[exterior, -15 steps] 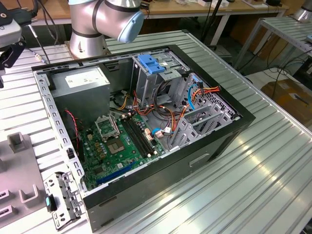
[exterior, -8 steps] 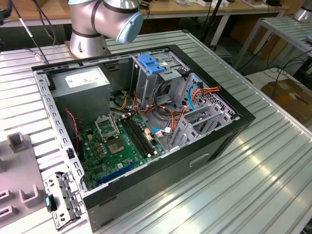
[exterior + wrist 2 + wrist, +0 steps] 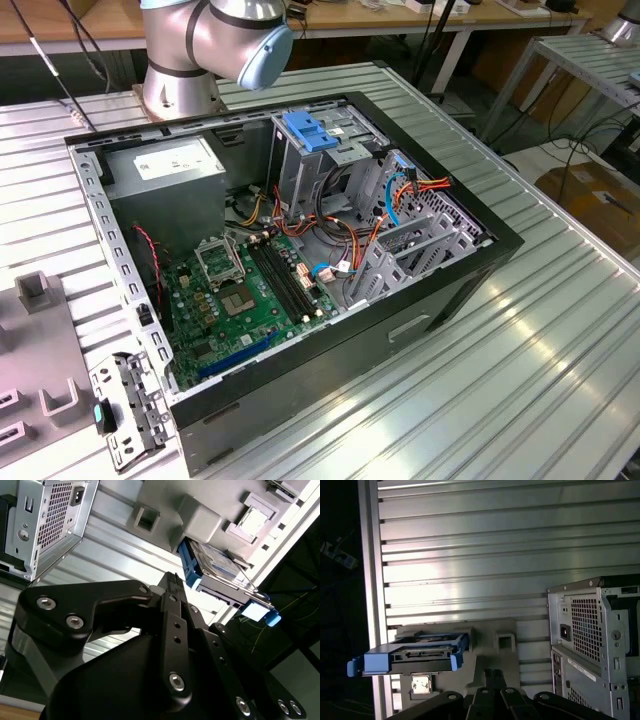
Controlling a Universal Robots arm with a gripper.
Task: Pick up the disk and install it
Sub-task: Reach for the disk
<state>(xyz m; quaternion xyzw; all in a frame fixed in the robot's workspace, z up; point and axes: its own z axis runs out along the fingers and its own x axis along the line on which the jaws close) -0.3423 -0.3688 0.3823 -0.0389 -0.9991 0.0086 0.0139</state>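
One disk (image 3: 415, 656) sits in the grey holder (image 3: 492, 632) near the case (image 3: 590, 630), apart from my gripper (image 3: 493, 673); jaws pressed together, empty. Best spread wide, approach square to blue rails (image 3: 376, 663).

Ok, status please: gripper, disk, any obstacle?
Gripper shut, empty. Disk on grey holder, not gripped. Nothing between them.

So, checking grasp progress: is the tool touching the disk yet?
Apart. In the first wrist view, grey holder shows between the tool and the disk.
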